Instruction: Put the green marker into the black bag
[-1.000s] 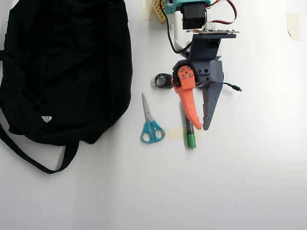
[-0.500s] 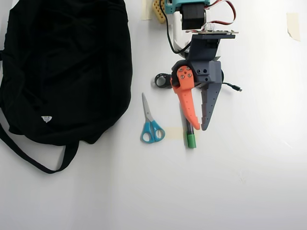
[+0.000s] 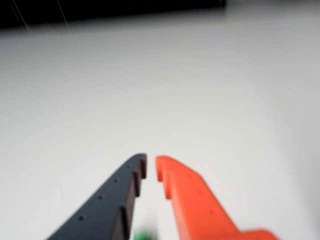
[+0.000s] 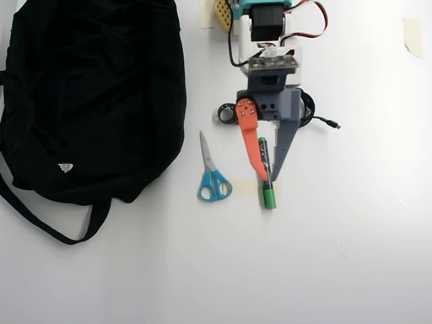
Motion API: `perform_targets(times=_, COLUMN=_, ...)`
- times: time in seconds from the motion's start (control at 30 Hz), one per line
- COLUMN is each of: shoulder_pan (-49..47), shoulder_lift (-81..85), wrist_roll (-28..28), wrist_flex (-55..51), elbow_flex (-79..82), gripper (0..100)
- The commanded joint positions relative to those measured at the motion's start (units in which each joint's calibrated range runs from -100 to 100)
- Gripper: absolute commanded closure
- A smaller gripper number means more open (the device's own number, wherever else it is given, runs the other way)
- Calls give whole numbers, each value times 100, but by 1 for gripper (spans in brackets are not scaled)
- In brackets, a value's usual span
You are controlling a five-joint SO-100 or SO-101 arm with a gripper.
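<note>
The green marker [image 4: 266, 165] lies on the white table in the overhead view, black barrel with white print, green cap [image 4: 268, 198] nearest the bottom. My gripper [image 4: 266, 178] hangs over it, orange finger left of the barrel and grey finger right, a narrow gap apart. They do not touch it. In the blurred wrist view the gripper [image 3: 151, 167] shows the same narrow gap, with a green smear of the marker [image 3: 145, 233] low between the fingers. The black bag [image 4: 88, 101] fills the left side, its strap [image 4: 40, 224] trailing below.
Blue-handled scissors [image 4: 212, 177] lie between bag and marker. A small black ring [image 4: 226, 113] and a coiled black cable [image 4: 307, 111] sit beside the gripper's base. Tape scraps [image 4: 412, 35] are stuck at the top right. A dark band [image 3: 110, 7] crosses the wrist view's top.
The gripper swung left and pitched down. The marker, half covered by the orange finger before, now shows between the two fingers. The marker itself has not moved.
</note>
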State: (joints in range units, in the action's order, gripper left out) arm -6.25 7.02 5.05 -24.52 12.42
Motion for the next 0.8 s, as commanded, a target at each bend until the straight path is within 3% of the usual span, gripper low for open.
perform_targets(times=0.0, shoulder_pan=-161, shoulder_lift=170, wrist_roll=71, wrist_flex=-1131, elbow_flex=-550, gripper=97)
perform_targets(times=0.37, shoulder_pan=-438, shoulder_lift=170, wrist_roll=71, wrist_flex=-3035, elbow_flex=-946, gripper=97)
perform_targets(times=0.6, shoulder_pan=-647, shoulder_lift=153, wrist_roll=-563, wrist_flex=-3276, elbow_flex=-874, gripper=97)
perform_targets(times=0.77, shoulder_pan=-654, shoulder_lift=112, wrist_roll=-673, wrist_flex=-3397, elbow_flex=-865, gripper=97)
